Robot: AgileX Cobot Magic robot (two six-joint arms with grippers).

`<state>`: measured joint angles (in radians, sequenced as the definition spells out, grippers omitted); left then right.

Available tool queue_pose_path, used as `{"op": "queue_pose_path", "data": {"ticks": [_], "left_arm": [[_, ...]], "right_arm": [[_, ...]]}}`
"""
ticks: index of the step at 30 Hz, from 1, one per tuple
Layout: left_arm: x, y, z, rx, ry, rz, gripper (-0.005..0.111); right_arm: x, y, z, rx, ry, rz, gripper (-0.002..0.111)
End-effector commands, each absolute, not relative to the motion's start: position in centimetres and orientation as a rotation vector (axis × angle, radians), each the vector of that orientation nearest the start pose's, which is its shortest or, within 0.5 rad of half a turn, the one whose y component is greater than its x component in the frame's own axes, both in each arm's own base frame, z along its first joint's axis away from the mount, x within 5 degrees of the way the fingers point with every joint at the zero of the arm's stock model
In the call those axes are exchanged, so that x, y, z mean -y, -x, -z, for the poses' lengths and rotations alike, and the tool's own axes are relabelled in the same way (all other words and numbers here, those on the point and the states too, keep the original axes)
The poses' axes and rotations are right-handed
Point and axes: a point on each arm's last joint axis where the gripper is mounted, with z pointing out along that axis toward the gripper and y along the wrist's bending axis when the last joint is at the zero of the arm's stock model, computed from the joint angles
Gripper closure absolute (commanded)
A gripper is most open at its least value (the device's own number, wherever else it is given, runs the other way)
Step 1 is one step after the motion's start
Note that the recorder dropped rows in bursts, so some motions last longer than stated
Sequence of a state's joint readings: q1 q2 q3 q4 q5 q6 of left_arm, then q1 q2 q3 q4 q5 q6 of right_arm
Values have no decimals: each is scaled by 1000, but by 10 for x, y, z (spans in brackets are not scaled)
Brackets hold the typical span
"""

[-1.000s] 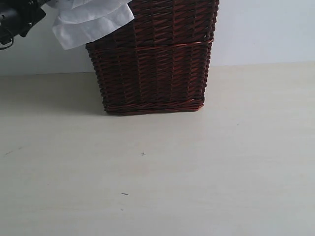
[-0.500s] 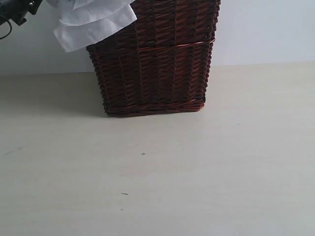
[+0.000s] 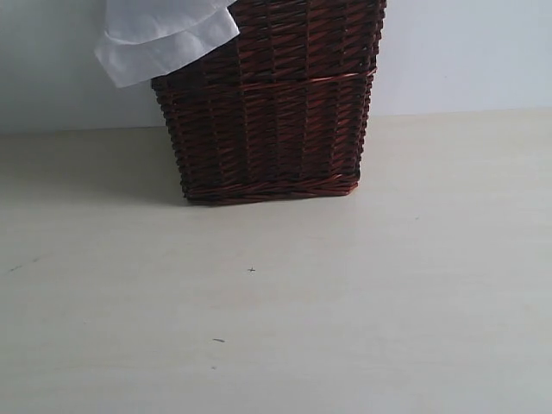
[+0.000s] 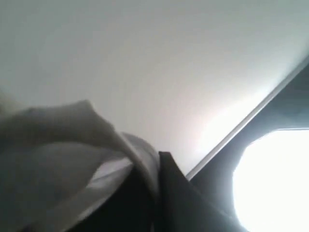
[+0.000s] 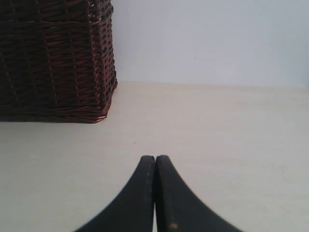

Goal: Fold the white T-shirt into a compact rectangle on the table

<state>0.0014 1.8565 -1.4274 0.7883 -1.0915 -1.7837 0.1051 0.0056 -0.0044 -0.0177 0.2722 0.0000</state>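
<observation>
At back edge of table (image 3: 388,285): boxy dark wicker basket (image 3: 267,112)
white T-shirt (image 3: 164,39): soft, crumpled over its rim
left gripper (image 4: 157,169): pinching shirt cloth, arm's gone from the wide shot now
right gripper (image 5: 155,163): closed, empty

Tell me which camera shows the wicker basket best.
Exterior view: the basket shows its front face and base, top cropped. Right wrist view catches only one corner; left wrist view shows none.

A dark brown wicker basket (image 3: 267,112) stands upright before a plain pale wall (image 3: 466,52), its rim cut off from view. A bright glare (image 4: 273,179) beside a dark slanted edge is perhaps a window, blurred.
</observation>
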Motion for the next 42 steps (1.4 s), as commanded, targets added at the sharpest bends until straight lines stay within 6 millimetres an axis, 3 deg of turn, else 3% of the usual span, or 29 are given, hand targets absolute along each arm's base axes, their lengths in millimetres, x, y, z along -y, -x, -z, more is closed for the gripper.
{"op": "queue_pose_path", "data": {"ticks": [1,7,16,25,30,37,42], "left_arm": [[56,-416,-419,-1104,12,1563,107],[51,-411,-482,-1000,0,1534,107],[44,-378,-571,-811,-45,1457,107],[37,-318,-645,-605,-93,1404,107],[37,-282,-670,-538,-146,1375,107],[52,-260,-674,-653,-386,998,107],[43,-239,-689,-589,-277,996,107]], "right_arm": [[-5,-55,-189,-1748,107,-52,108],[-5,-55,-189,-1748,107,-52,108],[-5,-55,-189,-1748,107,-52,108],[-5,-55,-189,-1748,107,-52,108],[-5,-55,-189,-1748,107,-52,108],[-5,-55,-189,-1748,107,-52,108],[-5,-55,-189,-1748,107,-52,108]]}}
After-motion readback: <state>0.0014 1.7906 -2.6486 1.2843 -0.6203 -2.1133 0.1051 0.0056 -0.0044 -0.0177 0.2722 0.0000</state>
